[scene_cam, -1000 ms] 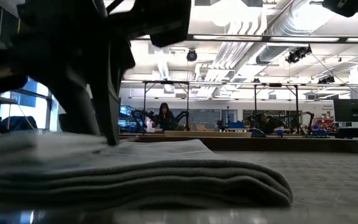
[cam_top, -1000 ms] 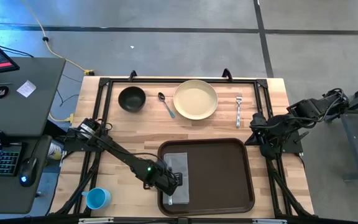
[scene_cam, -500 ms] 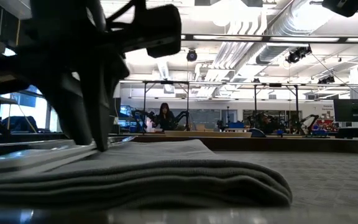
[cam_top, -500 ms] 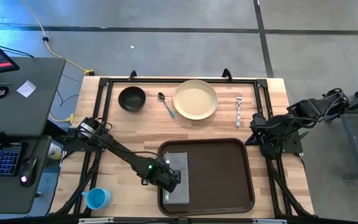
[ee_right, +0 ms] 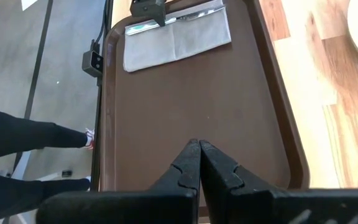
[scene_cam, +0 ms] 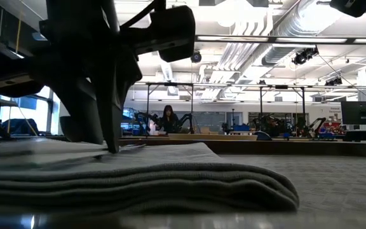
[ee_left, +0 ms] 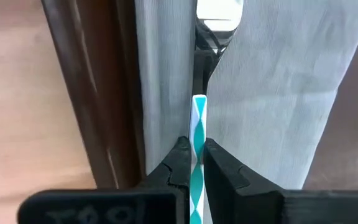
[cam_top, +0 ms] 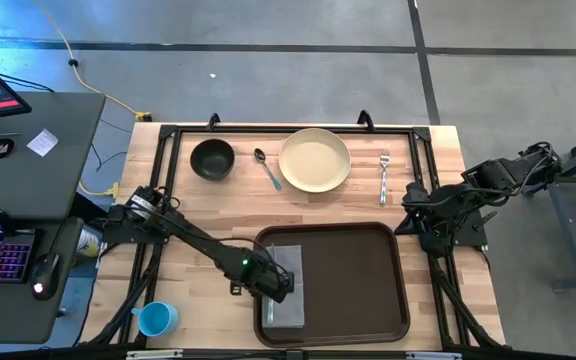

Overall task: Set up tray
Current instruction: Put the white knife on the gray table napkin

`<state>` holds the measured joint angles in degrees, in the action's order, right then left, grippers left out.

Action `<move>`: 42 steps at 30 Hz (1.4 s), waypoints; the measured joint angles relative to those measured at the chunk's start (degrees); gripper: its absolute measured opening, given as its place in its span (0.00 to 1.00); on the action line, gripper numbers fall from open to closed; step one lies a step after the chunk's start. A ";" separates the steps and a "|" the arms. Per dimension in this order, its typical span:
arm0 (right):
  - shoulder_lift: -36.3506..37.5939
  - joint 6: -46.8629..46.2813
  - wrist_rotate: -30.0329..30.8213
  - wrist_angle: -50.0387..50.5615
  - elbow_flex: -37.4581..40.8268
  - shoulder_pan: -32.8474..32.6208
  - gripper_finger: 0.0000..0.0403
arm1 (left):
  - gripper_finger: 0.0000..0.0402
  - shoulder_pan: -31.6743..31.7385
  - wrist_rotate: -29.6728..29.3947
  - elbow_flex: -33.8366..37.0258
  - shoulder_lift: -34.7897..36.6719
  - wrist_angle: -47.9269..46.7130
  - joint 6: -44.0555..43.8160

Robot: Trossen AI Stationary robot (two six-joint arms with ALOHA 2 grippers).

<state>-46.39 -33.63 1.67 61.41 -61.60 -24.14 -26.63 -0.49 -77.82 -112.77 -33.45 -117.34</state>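
L gripper further up napkin on tray, pinching teal-white striped knife handle; R gripper closed, empty.

Over the last second the left gripper draws back slightly along the grey napkin on the tray, staying near the napkin's middle. In the low view the arm's dark fingers stay about where they were and the pale fold that stood raised beside them a second ago now lies flatter.
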 joint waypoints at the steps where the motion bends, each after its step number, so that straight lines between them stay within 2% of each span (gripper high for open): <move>1: 0.00 0.03 0.12 0.00 0.00 0.00 0.00 | 0.15 -0.03 0.14 0.00 0.00 0.12 -0.02; 13: 0.00 0.88 0.88 0.44 -0.02 0.00 0.00 | 0.15 -0.41 -0.31 0.00 0.00 0.69 -4.88; 32: 0.00 2.65 1.36 0.46 -0.02 0.00 0.00 | 0.16 -1.11 -0.09 0.02 0.00 -0.81 -4.25; 42: -0.01 1.92 0.92 0.46 -0.02 0.00 0.00 | 0.34 -1.11 -0.09 0.02 0.00 -0.17 -4.23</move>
<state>-46.40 -31.70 2.58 61.87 -61.63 -24.14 -27.75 -0.58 -77.80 -112.77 -33.61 -121.57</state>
